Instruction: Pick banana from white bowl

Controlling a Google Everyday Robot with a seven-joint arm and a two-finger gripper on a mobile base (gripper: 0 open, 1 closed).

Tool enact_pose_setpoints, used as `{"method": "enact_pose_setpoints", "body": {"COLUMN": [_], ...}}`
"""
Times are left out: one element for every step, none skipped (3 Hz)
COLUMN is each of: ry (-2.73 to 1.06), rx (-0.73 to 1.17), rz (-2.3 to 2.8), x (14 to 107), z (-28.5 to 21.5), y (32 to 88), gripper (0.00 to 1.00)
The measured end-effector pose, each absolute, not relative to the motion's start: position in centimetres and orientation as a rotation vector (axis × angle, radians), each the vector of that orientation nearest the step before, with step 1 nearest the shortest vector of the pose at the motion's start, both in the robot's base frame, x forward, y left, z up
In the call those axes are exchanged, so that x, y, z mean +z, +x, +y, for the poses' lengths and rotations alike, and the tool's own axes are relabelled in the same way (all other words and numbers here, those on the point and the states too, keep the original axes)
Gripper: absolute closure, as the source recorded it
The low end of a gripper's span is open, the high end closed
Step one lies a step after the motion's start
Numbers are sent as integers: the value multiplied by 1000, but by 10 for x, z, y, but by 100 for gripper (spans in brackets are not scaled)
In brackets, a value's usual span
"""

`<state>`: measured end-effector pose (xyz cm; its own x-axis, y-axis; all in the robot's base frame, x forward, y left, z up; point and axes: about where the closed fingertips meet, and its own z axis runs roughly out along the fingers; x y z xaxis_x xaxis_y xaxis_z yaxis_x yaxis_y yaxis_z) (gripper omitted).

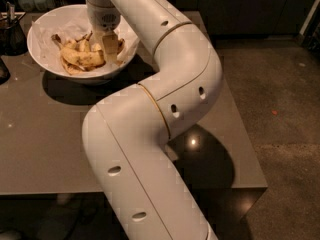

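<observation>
The long, curved yellow banana with brown speckles (pixel 82 59) lies across the middle of the large round white bowl (pixel 34 39), its dark stem end pointing up toward the left rim. A few shorter, stubbier bananas (pixel 81 44) sit just behind it, all bedded on crumpled white paper (pixel 50 54) lining the bowl. The robot's pale gripper (pixel 111 58) reaches straight down into the right half of the bowl, its tip at the long banana's right end and seemingly touching the fruit. From where I stand I cannot tell whether it is open or has closed on anything. The thick white jointed arm (pixel 165 99) bends back from the bowl and sweeps down across the flat grey table (pixel 45 134), throwing a shadow on the top. The bowl stands near the table's far left corner, with a dark wire-mesh holder (pixel 12 31) just beside it on the left. Speckled grey floor (pixel 280 109) shows to the right
</observation>
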<state>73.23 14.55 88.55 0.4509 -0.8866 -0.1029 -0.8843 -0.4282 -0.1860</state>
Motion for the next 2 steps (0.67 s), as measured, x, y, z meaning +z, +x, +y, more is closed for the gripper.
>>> {"method": "enact_pose_setpoints", "body": {"ry": [-2505, -2513], "rx": [-4, -17], "rz": [1548, 1555], "x": [877, 877], "z": [146, 141], "y": [733, 733], "gripper": [31, 49]}}
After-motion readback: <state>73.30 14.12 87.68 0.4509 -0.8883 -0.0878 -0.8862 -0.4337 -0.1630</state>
